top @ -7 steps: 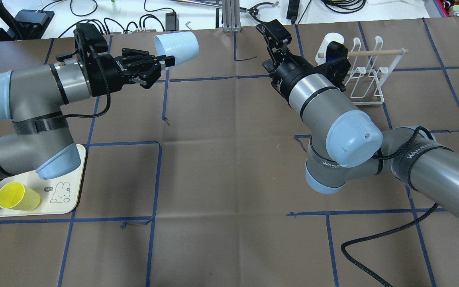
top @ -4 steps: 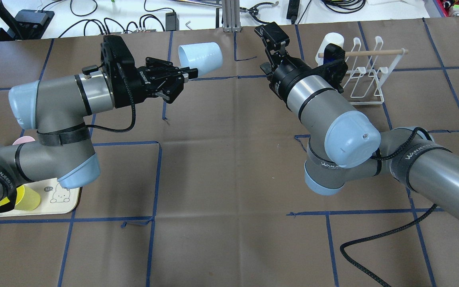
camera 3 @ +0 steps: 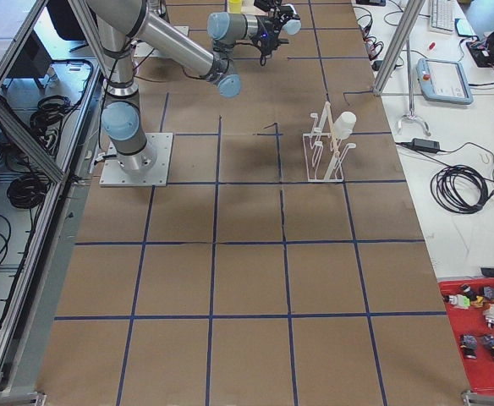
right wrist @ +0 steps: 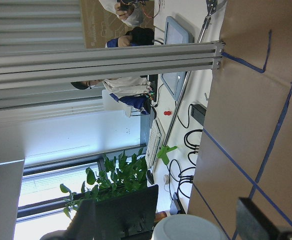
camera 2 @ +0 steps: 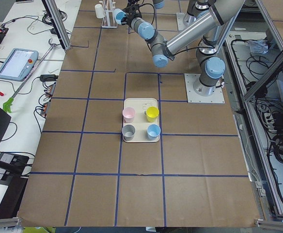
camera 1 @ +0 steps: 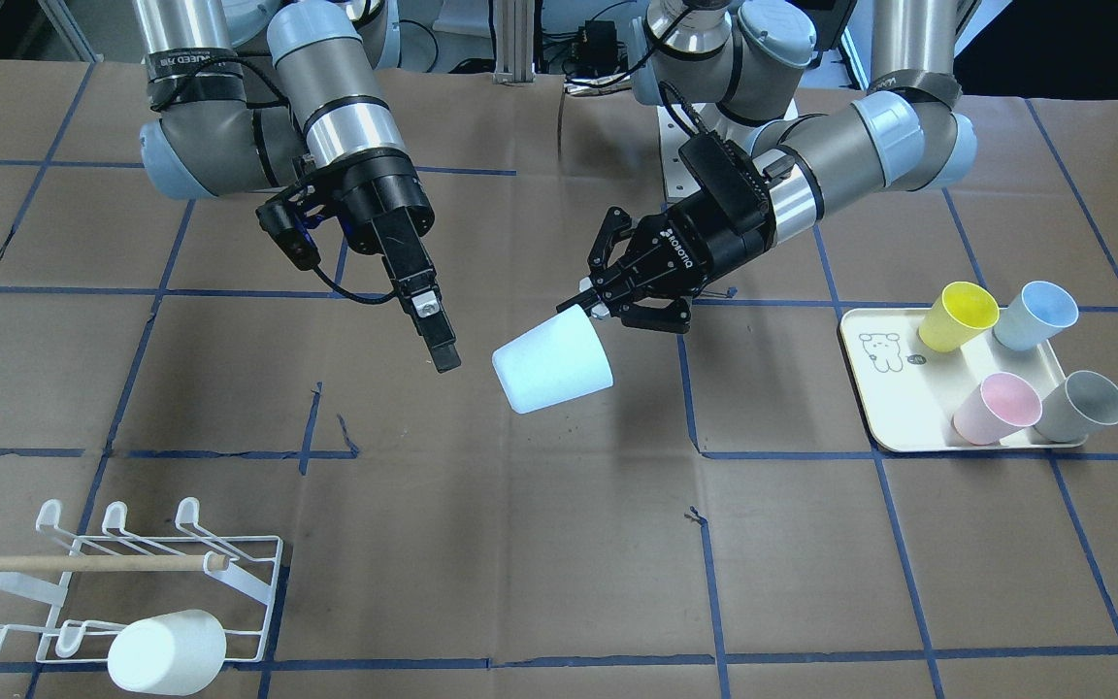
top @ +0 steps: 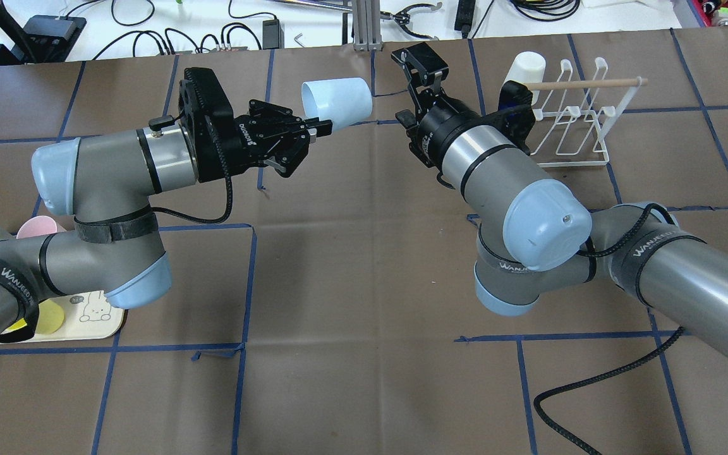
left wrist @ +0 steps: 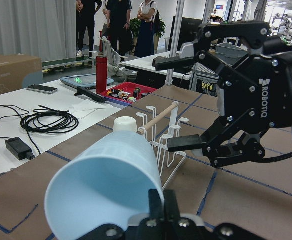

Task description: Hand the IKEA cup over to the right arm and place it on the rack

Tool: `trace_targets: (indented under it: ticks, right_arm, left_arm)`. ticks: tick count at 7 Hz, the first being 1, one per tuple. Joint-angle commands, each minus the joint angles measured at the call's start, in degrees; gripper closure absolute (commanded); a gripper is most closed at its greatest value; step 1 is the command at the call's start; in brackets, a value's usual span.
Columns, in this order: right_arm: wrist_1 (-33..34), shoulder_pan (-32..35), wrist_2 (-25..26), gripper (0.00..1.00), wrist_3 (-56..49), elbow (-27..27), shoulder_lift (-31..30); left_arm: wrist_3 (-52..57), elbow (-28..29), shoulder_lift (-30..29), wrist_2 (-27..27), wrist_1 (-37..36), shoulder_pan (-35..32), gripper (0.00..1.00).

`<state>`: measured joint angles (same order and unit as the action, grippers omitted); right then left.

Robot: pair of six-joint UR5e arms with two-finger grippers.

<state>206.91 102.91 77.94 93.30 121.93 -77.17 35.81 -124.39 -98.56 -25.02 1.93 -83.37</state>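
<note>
My left gripper (top: 321,124) is shut on the rim of a pale blue cup (top: 337,100), held on its side above the table's far middle; the cup also shows in the front view (camera 1: 551,362). My right gripper (top: 416,63) is open and empty, just right of the cup's base, apart from it. In the left wrist view the cup (left wrist: 106,185) is in front and the right gripper (left wrist: 178,102) stands beyond it with jaws wide. The white wire rack (top: 576,120) with a wooden dowel stands at the far right, with a white cup (top: 526,66) on one prong.
A cream tray (camera 1: 908,427) with a bear drawing holds a yellow cup (camera 1: 957,316), a blue cup (camera 1: 1035,316), a pink cup (camera 1: 996,408) and a grey cup (camera 1: 1083,408) near the left arm's base. A black cable (top: 591,385) lies at the near right.
My left arm has carried the pale blue cup to the right, toward the table's middle. My right gripper has swung left, away from the rack and toward the cup.
</note>
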Motion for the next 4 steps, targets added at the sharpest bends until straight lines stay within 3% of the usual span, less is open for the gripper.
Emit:
trace_targets:
  ticks: [1,4]
  right_arm:
    - [-1.50,0.10,0.19,0.04,0.31,0.50,-0.78]
    - [-9.49,2.99,0.54,0.04,0.40,0.07,-2.45]
  left_arm:
    - [-0.13,-0.50,0.38,-0.03,-0.09,-0.04,1.00]
    - [-0.83,-0.50,0.39,0.06,-0.09,-0.21,1.00]
